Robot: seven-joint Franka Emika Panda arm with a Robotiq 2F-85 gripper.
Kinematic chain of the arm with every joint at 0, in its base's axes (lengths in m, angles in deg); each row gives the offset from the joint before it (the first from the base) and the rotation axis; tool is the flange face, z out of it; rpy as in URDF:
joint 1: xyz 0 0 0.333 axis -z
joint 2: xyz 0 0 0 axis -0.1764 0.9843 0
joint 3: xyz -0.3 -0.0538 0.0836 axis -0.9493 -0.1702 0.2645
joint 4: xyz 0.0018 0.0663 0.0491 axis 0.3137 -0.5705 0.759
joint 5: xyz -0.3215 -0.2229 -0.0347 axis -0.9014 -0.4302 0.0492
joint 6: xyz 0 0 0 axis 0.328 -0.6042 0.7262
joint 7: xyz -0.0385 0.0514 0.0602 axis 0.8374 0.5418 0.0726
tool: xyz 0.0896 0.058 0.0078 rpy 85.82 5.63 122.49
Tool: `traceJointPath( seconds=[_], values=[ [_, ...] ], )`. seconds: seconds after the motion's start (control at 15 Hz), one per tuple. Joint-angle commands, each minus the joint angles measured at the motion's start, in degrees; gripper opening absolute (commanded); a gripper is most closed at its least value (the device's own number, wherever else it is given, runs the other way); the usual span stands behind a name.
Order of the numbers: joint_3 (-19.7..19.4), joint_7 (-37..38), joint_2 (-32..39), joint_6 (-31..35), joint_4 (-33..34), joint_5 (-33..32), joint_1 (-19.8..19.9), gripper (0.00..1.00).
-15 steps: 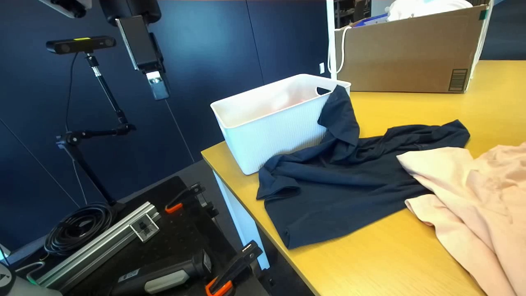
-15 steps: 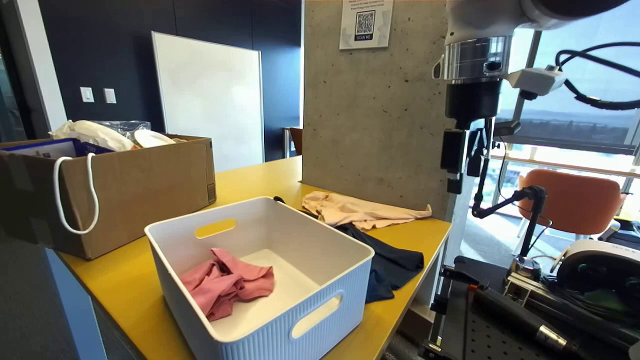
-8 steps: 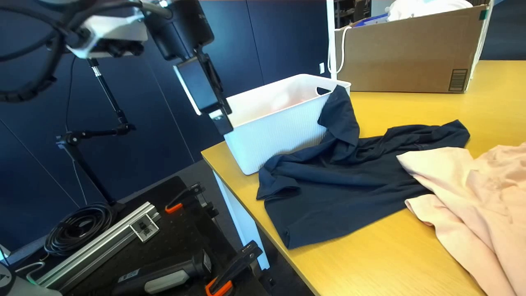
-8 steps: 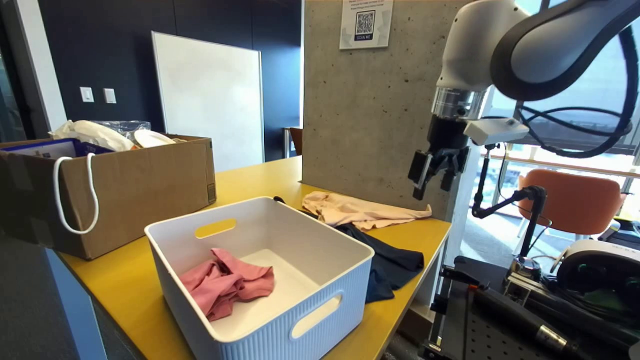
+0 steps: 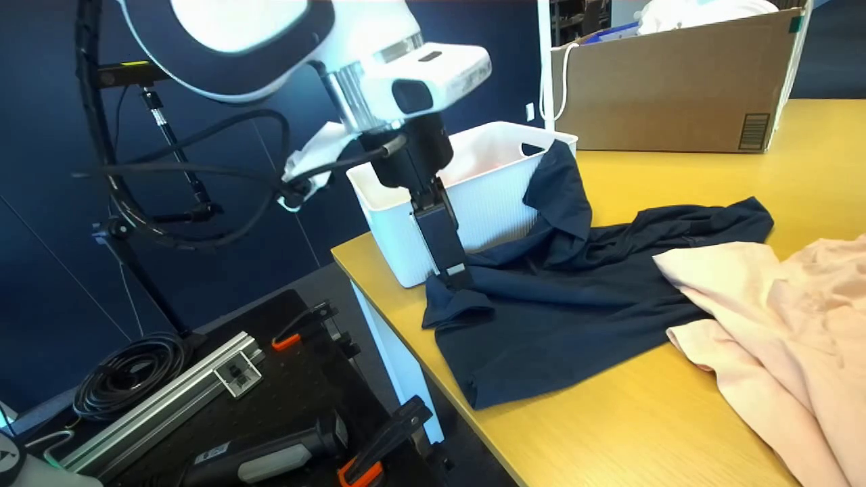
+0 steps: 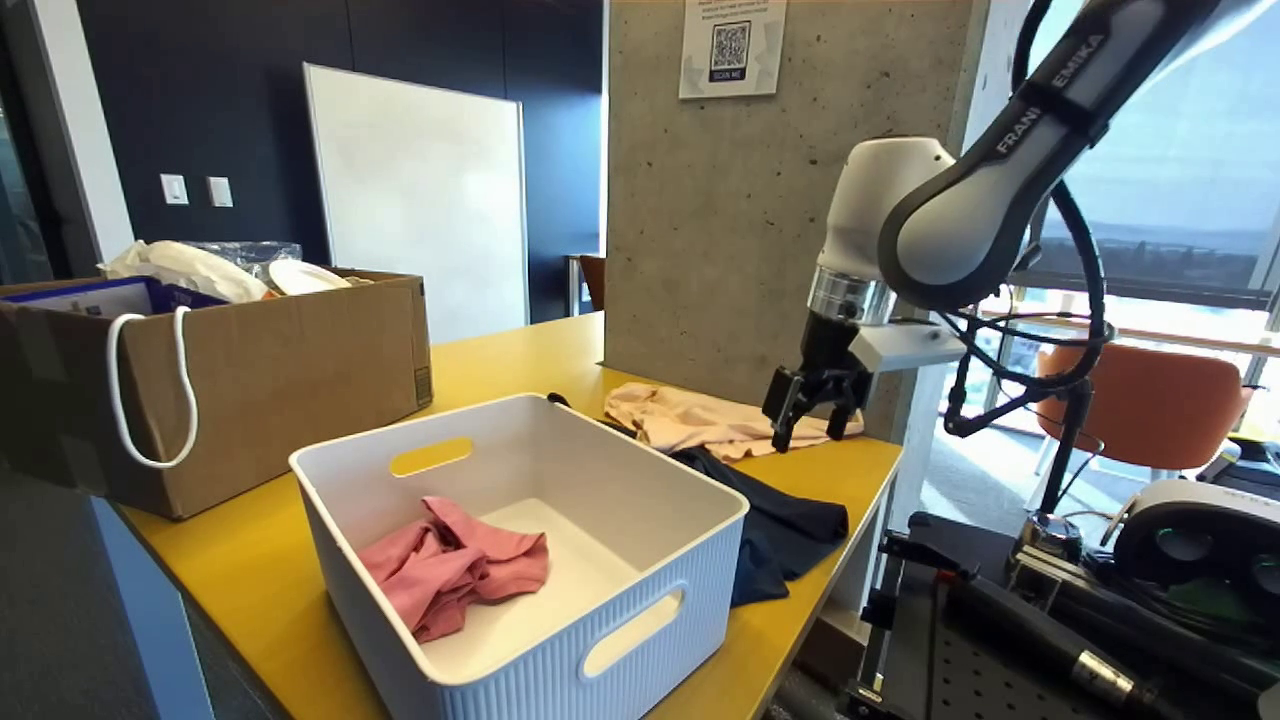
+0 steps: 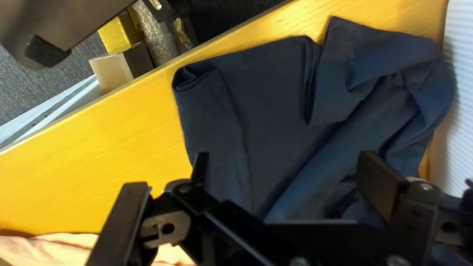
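The black two-finger gripper (image 6: 810, 437) points downward above a rumpled, dark navy fabric garment (image 5: 561, 331), apart from it; its jaws stand wide, with the garment showing between them in the wrist view; the garment lies spread on a yellow wood-grained tabletop (image 5: 609, 433), just beside a white, rectangular, ribbed plastic basket (image 5: 497, 210); one part of it rises along the basket's outer wall to about the rim; a peach-coloured fabric garment (image 5: 791, 304) lies at its other side, the edge lapping over the navy one in an exterior view; inside the basket sits a crumpled pink cloth (image 6: 460, 570); an open brown cardboard box (image 5: 663, 88) with a looped white cord (image 6: 190, 400) stands on the same tabletop; behind, in an exterior view, rise a rough grey concrete pillar (image 6: 750, 230) and a white rectangular board (image 6: 420, 200) in front of a dark blue wall (image 6: 230, 100), with an orange chair (image 6: 1150, 410) near a bright window (image 6: 1190, 200).
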Motion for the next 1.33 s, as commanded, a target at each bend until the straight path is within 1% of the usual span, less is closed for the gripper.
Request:
traceJointPath(
  seconds=[0.0,0.13,0.33,0.6,0.93,1.27],
  values=[
    [-1.7,-3.0,7.9,5.0,4.0,2.8,-4.0,1.0],
    [-2.4,-3.2,11.7,6.3,6.3,3.1,-5.7,1.0],
    [-2.1,-6.0,15.9,5.2,9.1,6.0,-6.6,1.0],
    [-1.3,-9.6,20.7,4.7,12.6,8.6,-6.3,1.0],
    [-1.2,-12.2,25.5,3.0,17.2,8.9,-6.3,1.0],
    [-1.4,-13.3,28.2,0.6,20.4,8.5,-6.6,1.0]
  ],
)
